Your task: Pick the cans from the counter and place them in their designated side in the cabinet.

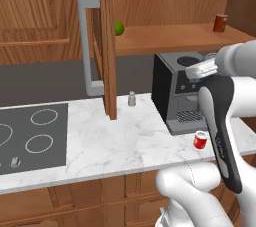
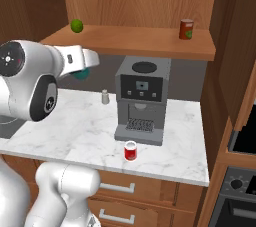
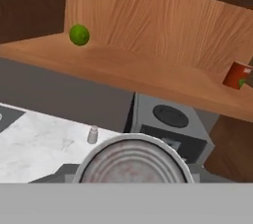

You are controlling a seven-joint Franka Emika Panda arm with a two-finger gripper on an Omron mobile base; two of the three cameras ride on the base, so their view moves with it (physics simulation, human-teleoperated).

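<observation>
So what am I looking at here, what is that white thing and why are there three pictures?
The white thing is a robot arm in a computer-drawn kitchen. Two pictures come from cameras behind it, one to its left and one to its right. The third comes from a camera on its hand.

On the marble counter stand a coffee machine, a red can in front of it and a small grey shaker. In the open wooden cabinet, the shelf holds a green lime and a darker can.

The gripper appears to hold a teal can, whose silvery top shows in the hand picture.
</observation>
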